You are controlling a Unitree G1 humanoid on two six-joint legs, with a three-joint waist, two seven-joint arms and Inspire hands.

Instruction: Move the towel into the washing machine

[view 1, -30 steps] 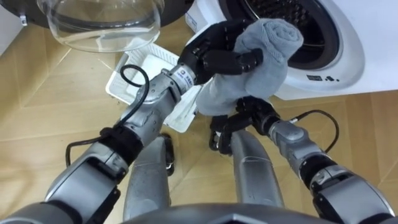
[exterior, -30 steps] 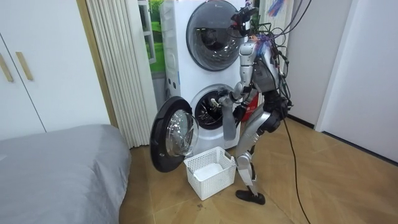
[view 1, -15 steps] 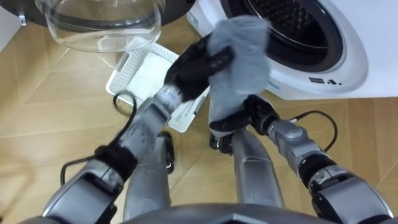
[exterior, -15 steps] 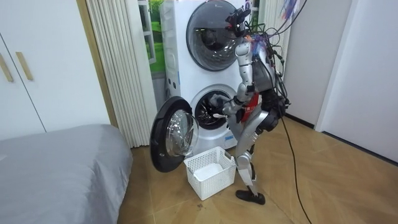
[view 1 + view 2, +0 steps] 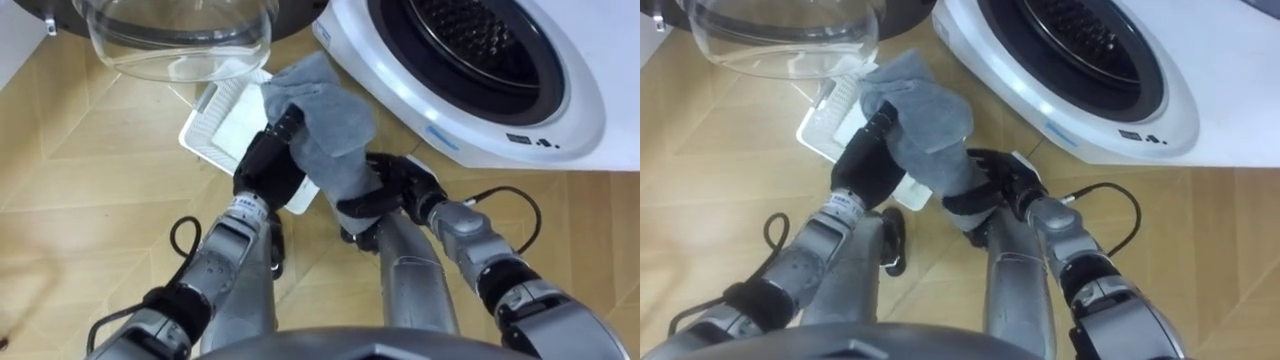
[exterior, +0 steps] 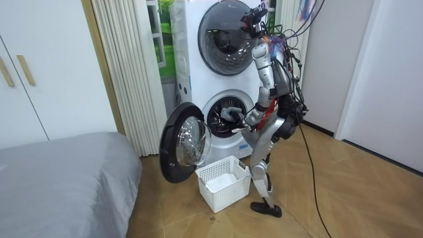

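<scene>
Mid-carry: your left robot hand (image 5: 266, 166) clamped the crumpled grey cloth towel (image 5: 335, 130), your right robot hand still open around it, just short of the white washing machine (image 5: 560, 95). Next, I judged: lift it into the drum.

Silver arms, black left hand (image 5: 266, 166) and right hand (image 5: 393, 187).

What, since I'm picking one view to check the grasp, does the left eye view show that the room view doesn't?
Left eye view: the left robot hand curled on, and the right robot hand still open around, the grey towel, which is held short of the drum; the drum's holes are plain.
Room view: the robot standing at the washer, a second machine stacked above it, and a curtain and bed on the room view's left.
Both: the towel, the open door and the white basket on the floor.
</scene>
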